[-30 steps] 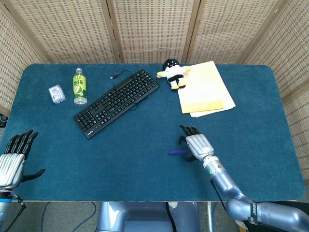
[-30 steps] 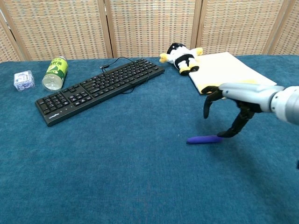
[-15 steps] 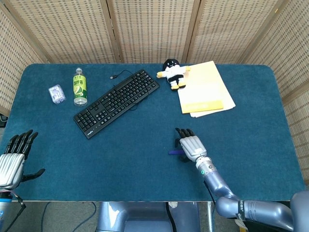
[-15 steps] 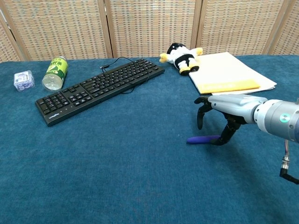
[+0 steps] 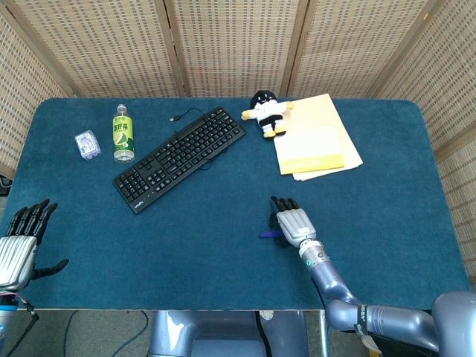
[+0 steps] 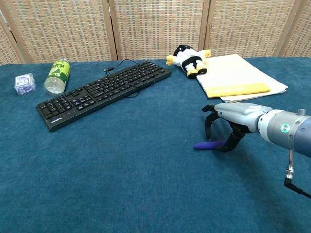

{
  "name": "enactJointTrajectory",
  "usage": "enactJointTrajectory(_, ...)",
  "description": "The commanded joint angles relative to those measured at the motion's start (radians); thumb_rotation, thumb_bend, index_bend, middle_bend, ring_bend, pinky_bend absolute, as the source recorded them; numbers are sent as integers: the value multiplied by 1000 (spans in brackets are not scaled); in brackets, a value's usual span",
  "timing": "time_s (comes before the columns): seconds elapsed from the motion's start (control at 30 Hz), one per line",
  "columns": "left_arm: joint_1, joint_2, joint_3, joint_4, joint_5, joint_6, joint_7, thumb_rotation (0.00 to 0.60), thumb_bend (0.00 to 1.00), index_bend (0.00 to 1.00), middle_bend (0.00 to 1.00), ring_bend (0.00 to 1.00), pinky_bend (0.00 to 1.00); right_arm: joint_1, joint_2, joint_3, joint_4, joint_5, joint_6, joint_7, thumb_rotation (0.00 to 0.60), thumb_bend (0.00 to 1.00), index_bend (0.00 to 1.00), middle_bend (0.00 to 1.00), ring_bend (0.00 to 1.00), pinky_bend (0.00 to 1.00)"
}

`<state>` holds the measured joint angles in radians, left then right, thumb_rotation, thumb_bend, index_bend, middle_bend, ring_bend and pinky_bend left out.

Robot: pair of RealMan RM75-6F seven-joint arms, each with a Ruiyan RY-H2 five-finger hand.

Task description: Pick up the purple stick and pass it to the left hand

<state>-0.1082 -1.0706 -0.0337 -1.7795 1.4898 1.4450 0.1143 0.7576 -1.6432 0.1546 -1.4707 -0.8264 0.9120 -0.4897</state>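
Observation:
The purple stick [image 5: 267,235] [image 6: 206,145] lies flat on the blue table cloth, right of centre and near the front edge. My right hand [image 5: 292,222] [image 6: 232,118] arches over its right end, palm down. The fingers [image 6: 209,125] hang just behind the stick and the thumb [image 6: 228,143] touches the table at the stick's right tip. The stick's right end is hidden under the hand in the head view. Nothing is lifted. My left hand [image 5: 18,250] hovers at the table's front left corner, fingers spread and empty; only the head view shows it.
A black keyboard [image 5: 181,157] [image 6: 103,91] lies diagonally at the back left, with a green bottle [image 5: 123,134] [image 6: 56,76] and a small clear box [image 5: 87,143] beside it. A plush toy [image 5: 266,113] and yellow papers [image 5: 314,141] sit behind the right hand.
My right hand has shifted a little to the left and lowered, settling over the stick's right end. The stick and the left hand have not moved.

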Motion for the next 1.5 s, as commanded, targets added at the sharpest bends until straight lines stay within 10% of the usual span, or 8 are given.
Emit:
enactJointTrajectory(0.03, 0, 0, 0, 0, -1, -1, 1, 600, 0, 0, 0, 0, 0, 1, -1, -2, 3, 3, 0, 0, 600, 492, 482, 0, 0, 0)
enactJointTrajectory(1.13, -7, -4, 1, -3, -10, -8, 11, 600, 0, 0, 0, 0, 0, -6, -6, 5, 12, -20, 5, 75, 600, 579, 595, 8, 0, 0)
enactJointTrajectory(1.5, -90, 14, -48, 27, -7, -82, 25, 600, 0, 0, 0, 0, 0, 32, 74, 165, -139, 157, -108, 242, 600, 607, 612, 31, 0, 0)
